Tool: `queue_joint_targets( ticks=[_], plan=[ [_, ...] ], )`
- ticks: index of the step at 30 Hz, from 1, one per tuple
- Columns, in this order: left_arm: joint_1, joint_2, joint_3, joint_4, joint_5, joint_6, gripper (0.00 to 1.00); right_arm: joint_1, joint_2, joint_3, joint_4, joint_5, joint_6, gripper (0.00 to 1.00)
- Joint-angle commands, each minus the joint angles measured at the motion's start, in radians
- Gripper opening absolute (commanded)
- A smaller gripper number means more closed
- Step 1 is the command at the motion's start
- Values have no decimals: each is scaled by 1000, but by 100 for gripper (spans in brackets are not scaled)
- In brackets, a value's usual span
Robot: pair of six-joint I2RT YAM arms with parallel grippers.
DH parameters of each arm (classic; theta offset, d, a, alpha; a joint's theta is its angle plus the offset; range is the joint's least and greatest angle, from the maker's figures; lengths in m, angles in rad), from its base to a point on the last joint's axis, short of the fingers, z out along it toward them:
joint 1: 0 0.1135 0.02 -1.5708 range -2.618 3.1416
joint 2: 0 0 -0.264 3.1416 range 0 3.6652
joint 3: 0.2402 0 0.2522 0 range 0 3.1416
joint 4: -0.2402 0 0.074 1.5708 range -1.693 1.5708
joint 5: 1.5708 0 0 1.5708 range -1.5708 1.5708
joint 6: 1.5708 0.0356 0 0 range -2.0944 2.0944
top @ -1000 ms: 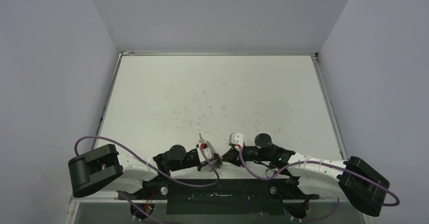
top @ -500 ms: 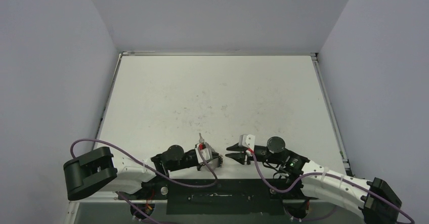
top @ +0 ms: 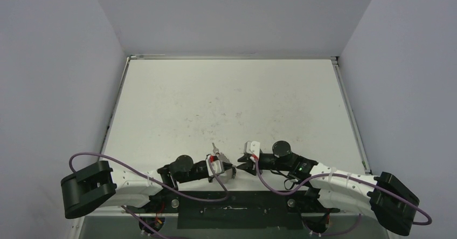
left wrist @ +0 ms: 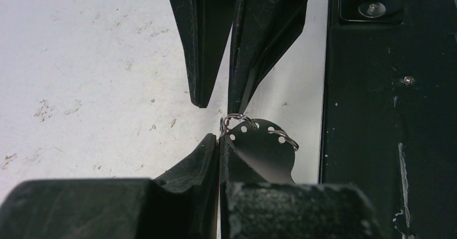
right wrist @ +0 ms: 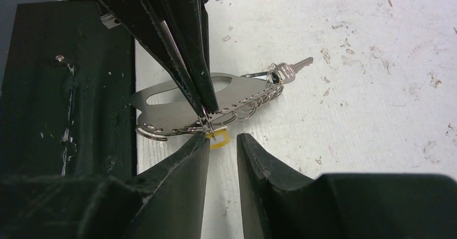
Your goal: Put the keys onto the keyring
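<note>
At the table's [top: 232, 98] near edge, the left jaws are clamped shut on the flat silver keyring [right wrist: 156, 103], beside a black base plate [right wrist: 64, 88]. The right jaws face them, narrowly parted and empty, tips just beside a yellow tag [right wrist: 220, 140]. The left fingers [right wrist: 178, 39] cross the keyring, hiding its middle; 1 silver key [right wrist: 293, 69] lies at its far end.

place: robotics lab test cell | evidence: left arm [top: 134, 184] and right arm [top: 334, 178] bolted to a black base plate [top: 232, 212] at the near edge of a bare, scuffed white desk [top: 226, 98] | plain grey walls [top: 48, 61] box it in on three sides | purple cables [top: 110, 156] loop off the arms
</note>
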Motion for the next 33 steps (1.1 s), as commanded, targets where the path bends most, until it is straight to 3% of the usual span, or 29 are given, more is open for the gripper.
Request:
queue_joint_targets(
  ticks=[1,15,19,21,26,33],
  plan=[
    [-5,-33,-6,26,27,19,0,7,2,31,85,-27,-23,27],
    [-6,-126,-25,-27,-17,6,0,14,20,66,204,-60,73,28],
    [-5,-157,-40,-28,-31,5,0,15,-37,82,159,57,192,43],
    [-5,-174,-54,-16,-28,5,0,13,-57,95,113,75,208,46],
    [-5,-245,-92,-6,4,21,0,14,-80,69,46,17,81,43],
    [-6,-403,-136,-47,34,42,0,14,-23,33,119,-102,-53,39]
  ],
)
